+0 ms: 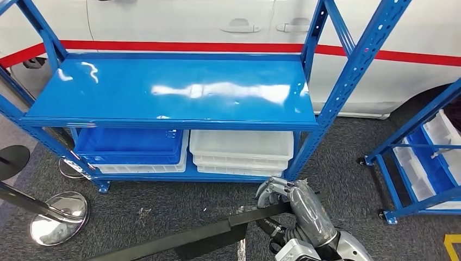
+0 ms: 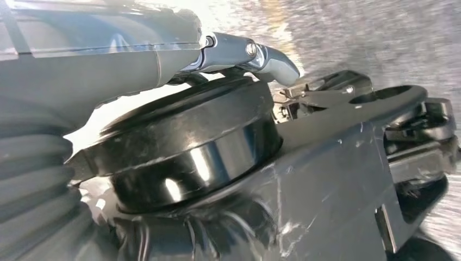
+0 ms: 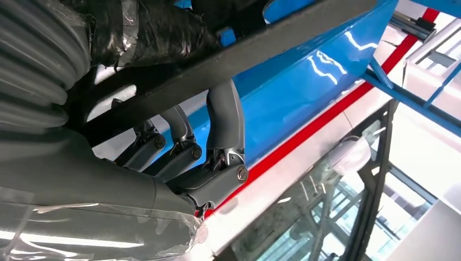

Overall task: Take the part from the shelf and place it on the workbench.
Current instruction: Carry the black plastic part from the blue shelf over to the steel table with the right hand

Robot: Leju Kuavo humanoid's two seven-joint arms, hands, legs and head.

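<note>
The part is a long flat black bar (image 1: pixel 217 231) that slants across the bottom of the head view above the dark carpet. My right hand (image 1: pixel 282 193) grips its right end, with the fingers curled over it, in front of the blue shelf (image 1: pixel 174 87). In the right wrist view the same bar (image 3: pixel 244 49) crosses over my right hand's dark fingers (image 3: pixel 223 119), which wrap around it. In the left wrist view, my left hand (image 2: pixel 228 51) shows a grey thumb stretched out. Its other fingers are hidden, and it holds the black part.
The shelf's top board is bare and glossy. A blue bin (image 1: pixel 130 144) and stacked white bins (image 1: pixel 242 147) sit on its lower level. A chrome stanchion base (image 1: pixel 57 217) stands at the left and a second blue rack (image 1: pixel 429 157) at the right. A white vehicle is parked behind.
</note>
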